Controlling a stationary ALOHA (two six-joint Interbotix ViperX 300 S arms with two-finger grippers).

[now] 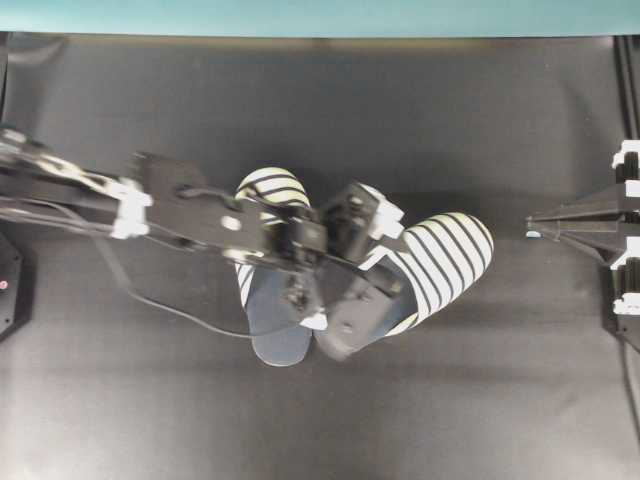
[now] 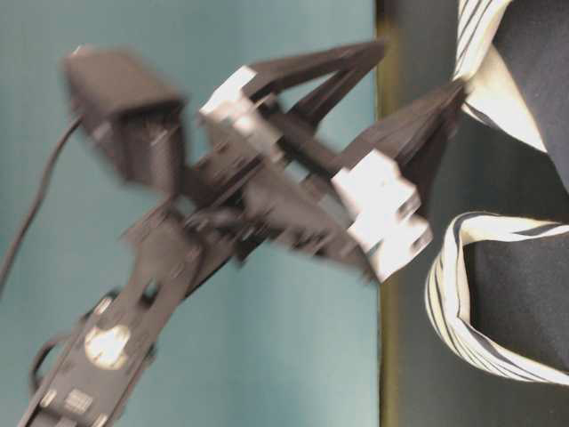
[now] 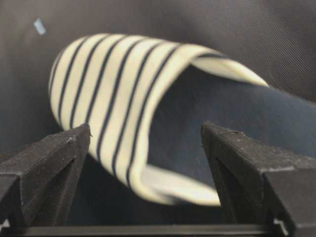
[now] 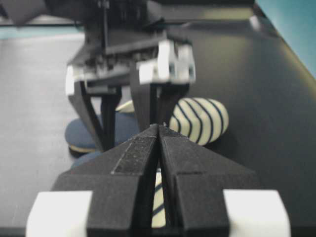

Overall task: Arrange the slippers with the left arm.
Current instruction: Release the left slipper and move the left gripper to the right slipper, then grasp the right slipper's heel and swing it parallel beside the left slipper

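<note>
Robot lab setup, not a home. Black cloth-covered table with a flat teal backdrop along its far edge. Two black robot arms sit at opposite edges: left arm reaching toward the middle, right gripper parked at the right edge. Loose cables and white cable ties near the left edge.

Slippers crowd centre; table edges free.
</note>
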